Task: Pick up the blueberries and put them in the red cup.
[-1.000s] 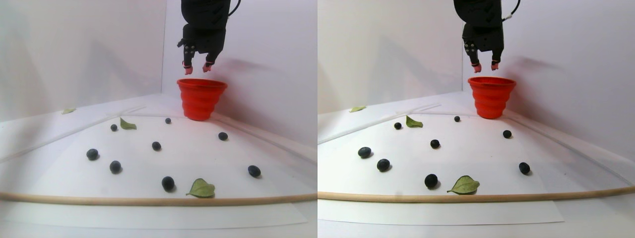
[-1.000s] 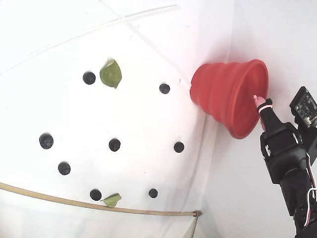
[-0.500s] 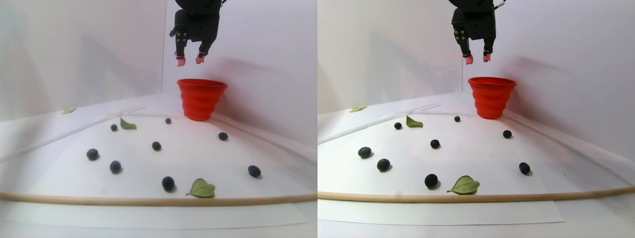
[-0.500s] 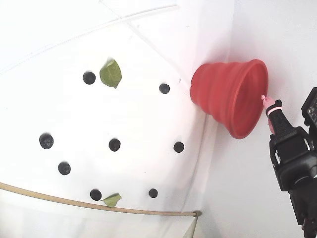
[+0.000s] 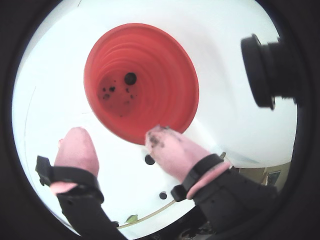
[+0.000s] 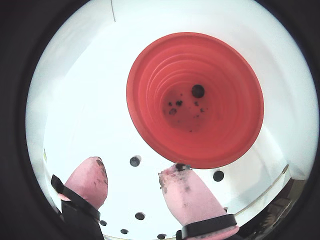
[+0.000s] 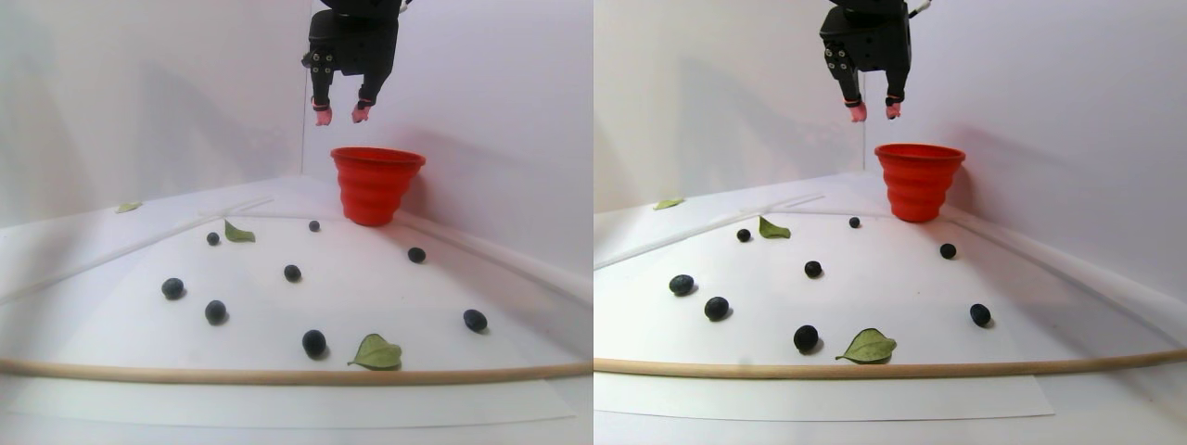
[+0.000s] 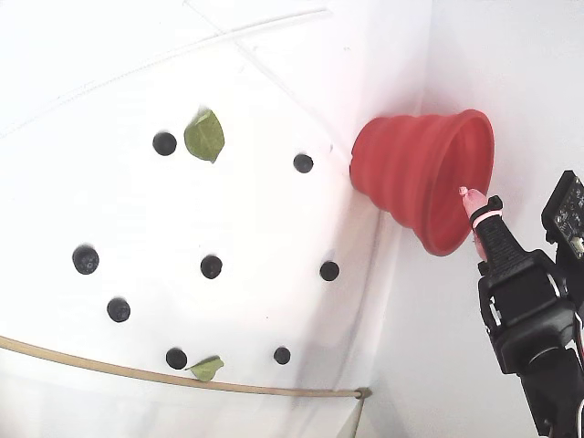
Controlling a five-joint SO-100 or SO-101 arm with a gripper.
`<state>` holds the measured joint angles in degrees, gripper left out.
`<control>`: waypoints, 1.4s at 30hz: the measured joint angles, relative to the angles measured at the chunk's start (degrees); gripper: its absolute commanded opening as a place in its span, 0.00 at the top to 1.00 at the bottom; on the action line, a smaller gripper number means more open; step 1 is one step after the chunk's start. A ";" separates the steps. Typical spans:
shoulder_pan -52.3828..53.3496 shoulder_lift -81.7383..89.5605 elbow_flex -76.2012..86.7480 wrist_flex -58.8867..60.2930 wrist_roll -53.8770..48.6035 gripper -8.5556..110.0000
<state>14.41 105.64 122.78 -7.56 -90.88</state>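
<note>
Claw (image 7: 337,114): your pink-tipped fingers stand apart with nothing between them, held high over the left rim of the cup (image 7: 376,185) in the stereo pair view. Cup: upright at the far right corner of the worktop (image 7: 139,343), against the wall; in both wrist views you look straight down into it and see one berry in the cup (image 6: 198,90) on its floor, among dark juice specks. Berries on the worktop: eight, all well apart from one another, from the berry by the cup (image 7: 314,225) out to the near berry (image 7: 314,342) by the wooden strip (image 7: 185,375); a right berry (image 7: 416,254) lies closest to the cup on that side. Leaves: a near leaf (image 7: 376,352) just beside the near berry, a far leaf (image 7: 238,233) just beside another berry, and a third leaf (image 7: 128,207) off at far left; leave these alone. Step in hand, by my reading: one drop is done and your claw is empty above the cup, between deliveries. Next move, as I judge it: carry the claw down and toward a loose berry, keep the fingers spread until they straddle it, then close gently, since a round berry will likely roll or squash. The berry beside the near leaf may drag the leaf along.
</note>
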 measured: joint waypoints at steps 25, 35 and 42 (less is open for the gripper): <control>-2.72 -0.70 9.40 -7.91 1.93 0.76; -3.43 -9.23 9.40 -13.54 1.76 0.76; -5.01 -15.47 9.32 -17.75 1.93 0.76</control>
<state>9.40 90.18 132.10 -25.31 -88.95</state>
